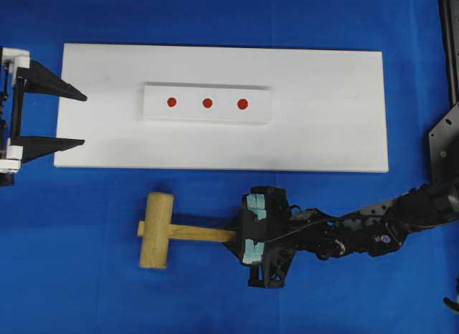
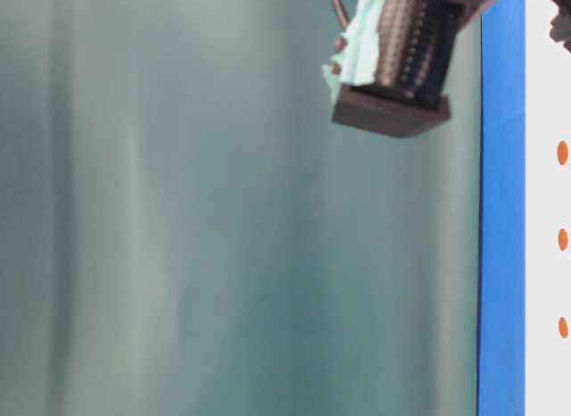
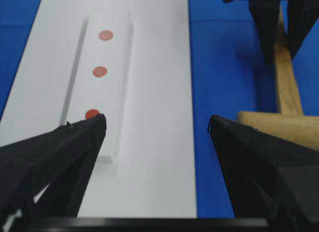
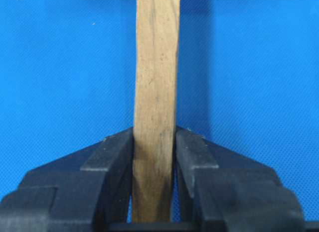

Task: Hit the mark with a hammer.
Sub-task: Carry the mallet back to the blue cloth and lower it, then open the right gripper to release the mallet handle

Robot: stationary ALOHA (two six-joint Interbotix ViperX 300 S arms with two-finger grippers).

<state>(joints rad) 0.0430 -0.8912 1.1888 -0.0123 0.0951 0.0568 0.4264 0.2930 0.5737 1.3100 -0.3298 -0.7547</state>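
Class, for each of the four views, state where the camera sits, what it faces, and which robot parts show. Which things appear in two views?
Overhead: straight down; white board, hammer, both arms.
Table-level: low, sideways; right gripper.
Left wrist: between open left gripper fingers toward red marks.
Right wrist: right gripper shut on hammer handle.
Shared: hammer, marks.

Your table-level view is mostly a blurred grey-green haze; a blue table strip and the white board's (image 2: 546,255) edge show at right, and the right gripper at the top. In the right wrist view, the hammer (image 4: 155,92) is cut off above, hiding its head. The left gripper's (image 1: 79,120) arm lies off-frame overhead.
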